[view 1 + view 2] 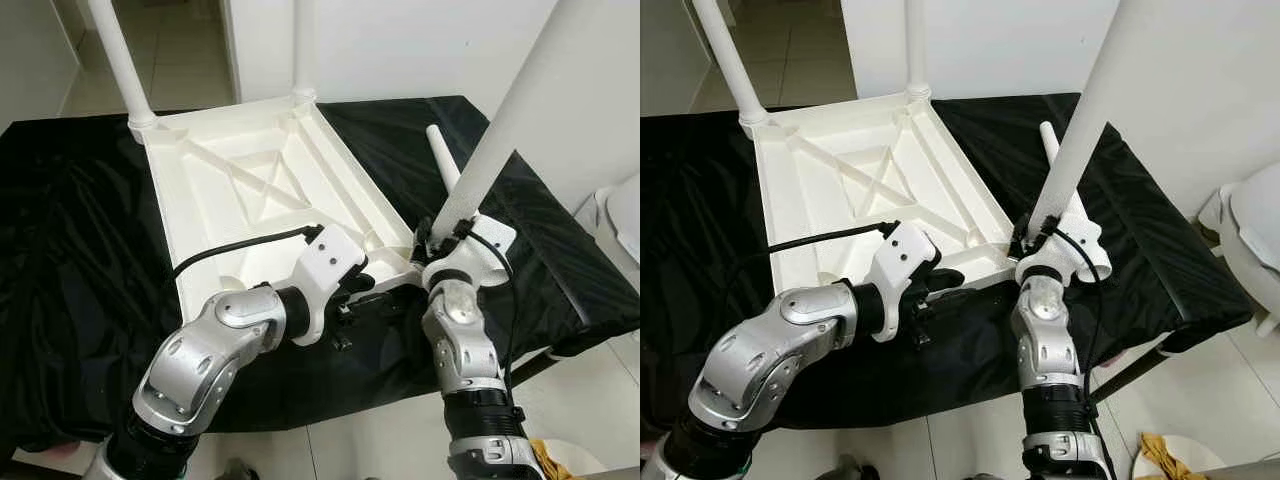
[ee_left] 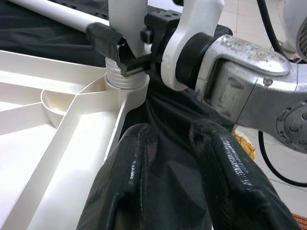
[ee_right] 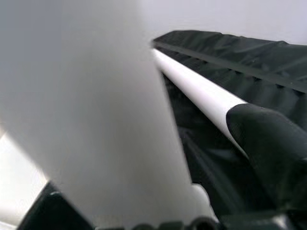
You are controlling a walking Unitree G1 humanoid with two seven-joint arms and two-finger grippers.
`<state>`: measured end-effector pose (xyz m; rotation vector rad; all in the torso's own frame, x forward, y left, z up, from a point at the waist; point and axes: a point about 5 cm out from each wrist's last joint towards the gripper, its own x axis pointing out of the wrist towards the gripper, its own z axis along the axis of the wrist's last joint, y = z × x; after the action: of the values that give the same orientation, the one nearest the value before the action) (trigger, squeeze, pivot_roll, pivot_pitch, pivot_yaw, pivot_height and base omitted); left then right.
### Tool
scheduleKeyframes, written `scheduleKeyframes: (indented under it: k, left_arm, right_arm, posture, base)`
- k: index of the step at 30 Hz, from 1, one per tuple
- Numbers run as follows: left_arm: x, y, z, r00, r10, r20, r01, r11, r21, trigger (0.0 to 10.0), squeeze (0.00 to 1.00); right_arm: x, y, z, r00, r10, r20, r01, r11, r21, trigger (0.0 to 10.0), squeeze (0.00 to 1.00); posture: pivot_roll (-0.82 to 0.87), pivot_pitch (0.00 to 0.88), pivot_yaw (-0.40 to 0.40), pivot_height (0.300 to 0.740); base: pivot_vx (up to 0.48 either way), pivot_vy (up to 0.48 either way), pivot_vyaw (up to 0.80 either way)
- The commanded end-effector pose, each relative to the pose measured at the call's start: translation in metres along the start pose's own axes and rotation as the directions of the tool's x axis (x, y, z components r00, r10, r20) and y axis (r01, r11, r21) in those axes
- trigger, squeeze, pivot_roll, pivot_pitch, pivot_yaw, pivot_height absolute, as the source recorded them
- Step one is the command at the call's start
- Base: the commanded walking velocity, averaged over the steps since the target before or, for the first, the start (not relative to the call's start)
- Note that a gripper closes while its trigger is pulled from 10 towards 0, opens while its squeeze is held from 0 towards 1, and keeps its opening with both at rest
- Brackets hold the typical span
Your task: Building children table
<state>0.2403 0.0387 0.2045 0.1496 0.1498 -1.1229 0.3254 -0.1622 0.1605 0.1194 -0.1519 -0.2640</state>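
Note:
A white children's table top [image 1: 250, 170] lies upside down on a black cloth. Two white legs [image 1: 118, 60] stand in its far corners. At the near right corner my right gripper [image 1: 440, 232] is open around a third white leg [image 1: 510, 110], which leans up to the right. That leg's threaded end sits in the corner socket [image 2: 125, 86], with the black fingers [image 2: 108, 40] open around it just above the thread. My left gripper [image 1: 385, 300] hovers over the cloth beside that corner. It is slightly open, with nothing between its fingers [image 2: 139, 163].
A loose white leg [image 1: 443, 160] lies on the black cloth [image 1: 80, 230] behind my right gripper. A white fixture [image 1: 620, 215] stands past the table's right edge. A yellow rag [image 1: 1155, 450] lies on a round white object below.

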Motion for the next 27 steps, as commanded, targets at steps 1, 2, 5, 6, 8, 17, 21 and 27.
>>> scheduleKeyframes:
  k: [1, 2, 5, 6, 8, 17, 21, 27]
  left_arm:
    - [0.002, 0.001, 0.001, 1.000, 0.024, -0.002, -0.024, 1.000, 0.004, 10.0, 0.00]
    - [0.002, 0.001, 0.001, 1.000, 0.024, -0.002, -0.024, 1.000, 0.004, 10.0, 0.00]
    - [0.002, 0.001, 0.000, 1.000, 0.027, -0.003, -0.027, 1.000, 0.005, 10.0, 0.00]
    - [0.003, 0.002, 0.000, 1.000, 0.030, -0.002, -0.030, 1.000, 0.003, 10.0, 0.00]
    - [0.004, 0.002, 0.000, 0.999, 0.037, -0.001, -0.037, 0.999, -0.003, 10.0, 0.00]
    - [0.010, 0.004, 0.000, 0.998, 0.065, 0.014, -0.065, 0.998, -0.019, 10.0, 0.00]
    - [0.012, 0.005, 0.000, 0.997, 0.073, 0.017, -0.073, 0.997, -0.018, 10.0, 0.00]
    - [0.012, 0.006, 0.000, 0.996, 0.083, 0.019, -0.083, 0.996, -0.012, 10.0, 0.00]
  right_arm:
    - [0.002, -0.002, 0.001, 0.999, 0.041, 0.016, -0.042, 0.999, 0.025, 10.0, 1.00]
    - [0.002, -0.002, 0.001, 0.999, 0.041, 0.016, -0.042, 0.999, 0.025, 10.0, 1.00]
    - [0.006, -0.002, 0.003, 0.995, 0.104, 0.014, -0.104, 0.994, 0.028, 10.0, 1.00]
    - [0.007, -0.003, 0.003, 0.993, 0.117, 0.011, -0.117, 0.993, 0.023, 10.0, 1.00]
    - [0.008, 0.000, 0.002, 0.980, 0.197, -0.001, -0.197, 0.980, 0.029, 10.0, 0.00]
    - [0.014, -0.006, 0.003, 0.889, 0.457, -0.023, -0.457, 0.889, 0.017, 10.0, 0.00]
    - [0.022, -0.017, 0.003, 0.862, 0.504, -0.054, -0.505, 0.863, -0.010, 10.0, 0.00]
    - [0.030, -0.032, 0.003, 0.828, 0.554, -0.088, -0.559, 0.827, -0.053, 10.0, 0.00]
  posture:
    - [-0.03, 0.067, -0.010, 0.740]
    - [-0.03, 0.067, -0.010, 0.740]
    - [-0.03, 0.067, -0.010, 0.740]
    - [-0.03, 0.067, -0.010, 0.740]
    - [-0.03, 0.065, -0.008, 0.740]
    - [-0.03, 0.057, -0.016, 0.740]
    - [-0.03, 0.054, -0.018, 0.740]
    - [-0.02, 0.041, -0.023, 0.740]
  base:
    - [0.000, 0.000, 0.00]
    - [0.000, 0.000, 0.00]
    - [0.000, 0.000, 0.00]
    - [0.000, 0.000, 0.00]
    - [0.000, 0.000, 0.00]
    - [0.000, 0.000, 0.00]
    - [0.000, 0.000, 0.00]
    - [0.000, 0.000, 0.00]
